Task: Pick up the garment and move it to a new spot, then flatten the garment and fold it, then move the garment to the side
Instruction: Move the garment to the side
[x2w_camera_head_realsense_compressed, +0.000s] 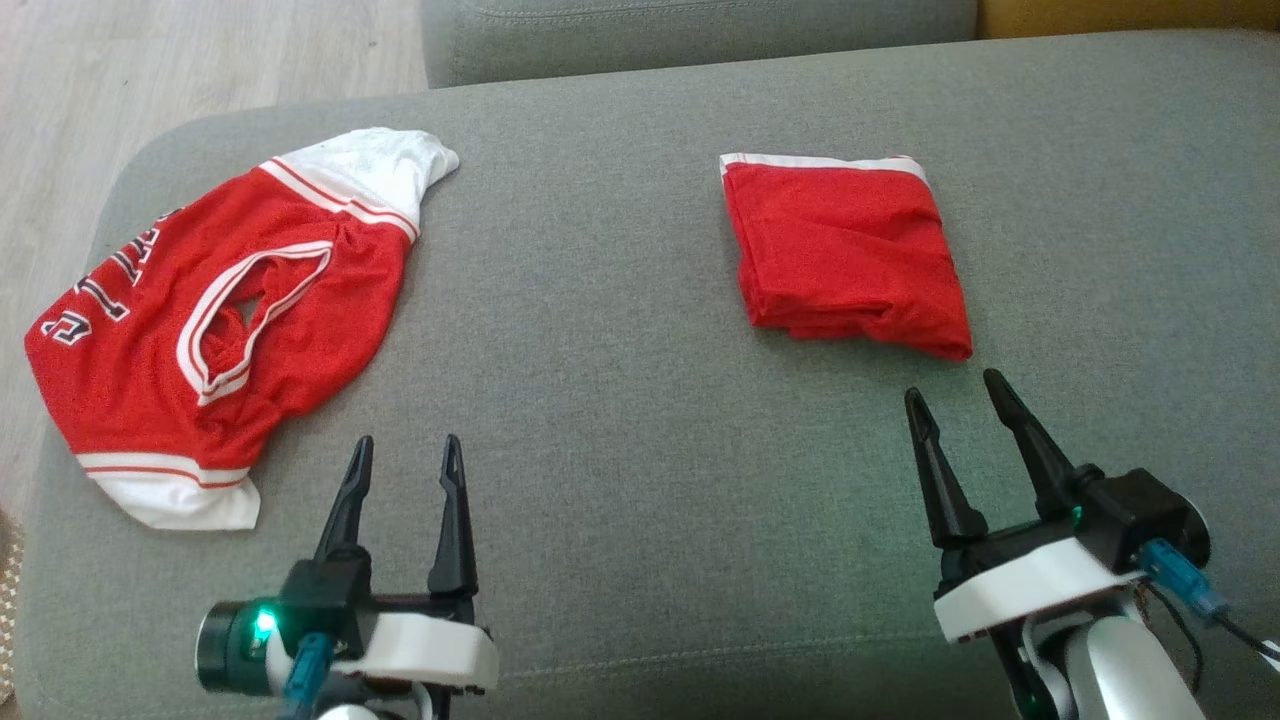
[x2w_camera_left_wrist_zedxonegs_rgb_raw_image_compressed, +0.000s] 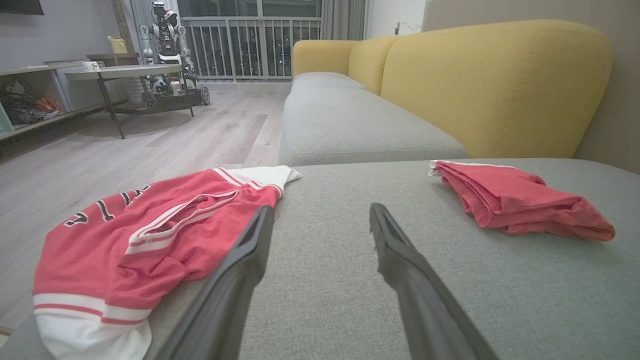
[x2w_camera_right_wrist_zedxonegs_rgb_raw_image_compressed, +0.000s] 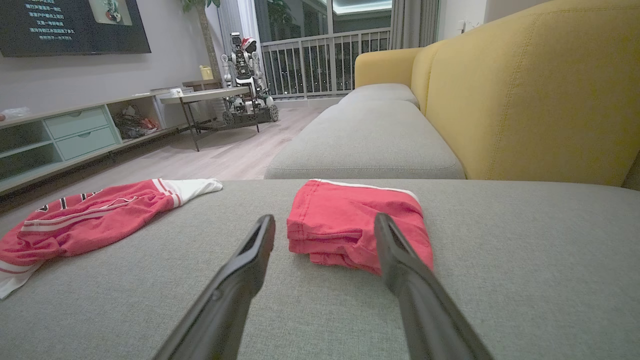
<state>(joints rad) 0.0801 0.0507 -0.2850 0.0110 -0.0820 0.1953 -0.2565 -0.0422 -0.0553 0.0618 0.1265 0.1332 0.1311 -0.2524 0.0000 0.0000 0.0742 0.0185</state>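
The left gripper (x2w_camera_head_realsense_compressed: 407, 440) hangs low over the grey sofa cushion (x2w_camera_head_realsense_compressed: 620, 350) with its two dark fingers spread apart and nothing between them. The red jersey (x2w_camera_head_realsense_compressed: 200, 300) lies spread and rumpled ahead of it and off to its left. The white-banded hem is the nearest part, just beside the outer side of its left finger; the left wrist view does not settle whether that finger touches the cloth. The right gripper (x2w_camera_head_realsense_compressed: 951, 383) is likewise released, its fingers wide and empty, tilted a little to its left. The folded red garment (x2w_camera_head_realsense_compressed: 850, 250) sits straight ahead of its fingertips, white trim on the far edge, and its near corner comes very close to the tip of the right finger. The two pieces of clothing lie well apart, with bare cushion between them ahead of both grippers.
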